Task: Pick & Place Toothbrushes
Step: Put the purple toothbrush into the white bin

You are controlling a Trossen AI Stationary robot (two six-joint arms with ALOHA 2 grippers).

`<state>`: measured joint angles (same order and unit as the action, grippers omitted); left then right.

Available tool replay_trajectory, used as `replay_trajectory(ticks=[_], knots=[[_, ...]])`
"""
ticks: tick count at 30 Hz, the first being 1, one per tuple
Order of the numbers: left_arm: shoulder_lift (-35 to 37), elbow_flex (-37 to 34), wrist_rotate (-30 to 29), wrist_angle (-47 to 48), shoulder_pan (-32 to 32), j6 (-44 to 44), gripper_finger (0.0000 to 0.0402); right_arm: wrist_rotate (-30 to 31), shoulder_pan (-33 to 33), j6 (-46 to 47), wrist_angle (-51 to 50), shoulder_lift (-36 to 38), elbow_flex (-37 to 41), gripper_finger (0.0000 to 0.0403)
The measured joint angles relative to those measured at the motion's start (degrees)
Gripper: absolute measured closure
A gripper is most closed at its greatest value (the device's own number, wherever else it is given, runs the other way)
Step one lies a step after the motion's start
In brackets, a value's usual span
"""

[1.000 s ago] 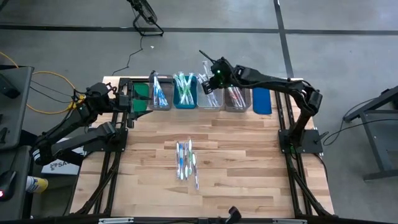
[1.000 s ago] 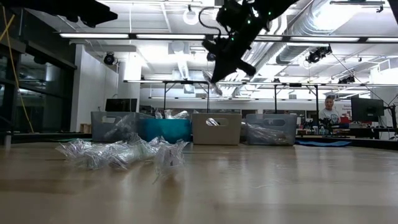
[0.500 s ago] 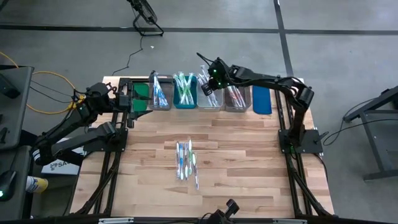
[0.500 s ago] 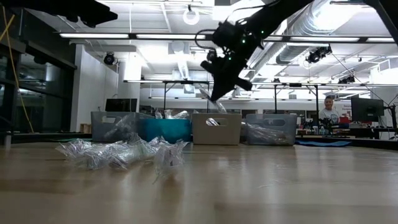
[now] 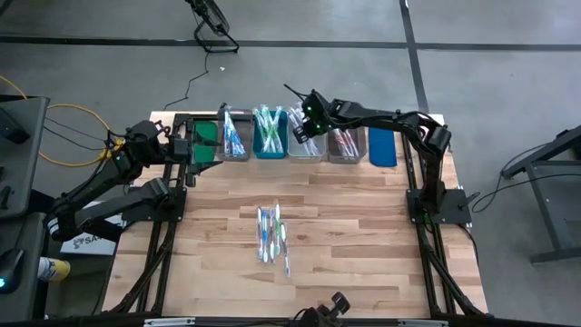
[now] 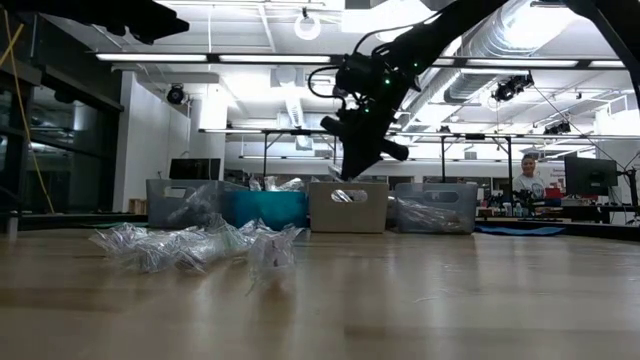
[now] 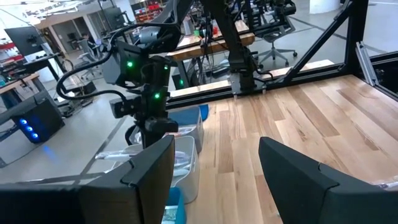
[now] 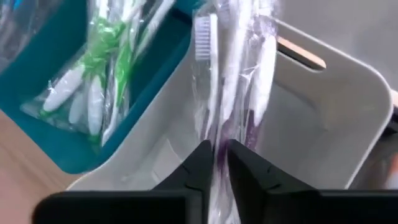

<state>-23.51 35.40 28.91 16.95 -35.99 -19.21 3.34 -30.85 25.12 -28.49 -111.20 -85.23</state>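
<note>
White brush: wrapped toothbrush (image 8: 214, 93) pinched between right gripper (image 8: 216, 163) fingers, long axis pointing down into clear bin (image 8: 348, 93), table's far edge.
Left gripper (image 7: 214, 168): wide, empty, far-left corner.

Readable text: none can be made out in any view
Left arm base (image 5: 86, 238): white marks that look like lettering show on it in the high view; they are too small to read
Bins, wrappers, bench: no label, brand or number can be told
</note>
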Motion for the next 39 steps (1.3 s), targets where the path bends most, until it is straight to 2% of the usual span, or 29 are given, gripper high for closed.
replay_trajectory(ticks=[9, 13, 20, 24, 27, 30, 35, 39], knots=[[0.0, 0.0, 0.0, 0.0, 0.0, 0.0, 0.0174, -0.9, 0.0, 3.9, -2.7, 0.0, 0.0, 0.0259], [0.0, 0.0, 0.0, 0.6, 0.0, 0.0, 0.0174, -3.9, 0.1, 5.9, -4.3, 0.0, 0.0, 0.0231], [0.0, 0.0, 0.0, 3.9, 0.0, 0.0, 0.0174, -11.3, 0.4, 11.9, -5.1, 1.7, 0.0, 0.0225], [0.0, 0.0, 0.0, 4.5, 0.0, 0.0, 0.0174, -11.9, 2.1, 12.7, -5.1, 4.9, 0.0, 0.0228], [0.0, 0.0, 0.0, 4.6, 0.0, 0.0, 0.0174, -12.4, 4.7, 9.5, -6.5, 8.5, 0.0, 0.0229], [0.0, 0.0, 0.0, 4.7, 0.0, 0.0, 0.0174, -6.8, 8.8, 6.5, -11.0, 13.3, 0.0, 0.0229], [0.0, 0.0, 0.0, 6.7, 0.0, 0.0, 0.0174, 9.6, 17.7, 5.0, -15.4, 19.5, 0.0, 0.0229], [0.0, 0.0, 0.0, 7.8, 0.0, 0.0, 0.0174, 16.7, 23.8, 10.4, -18.5, 20.9, 0.0, 0.0229]])
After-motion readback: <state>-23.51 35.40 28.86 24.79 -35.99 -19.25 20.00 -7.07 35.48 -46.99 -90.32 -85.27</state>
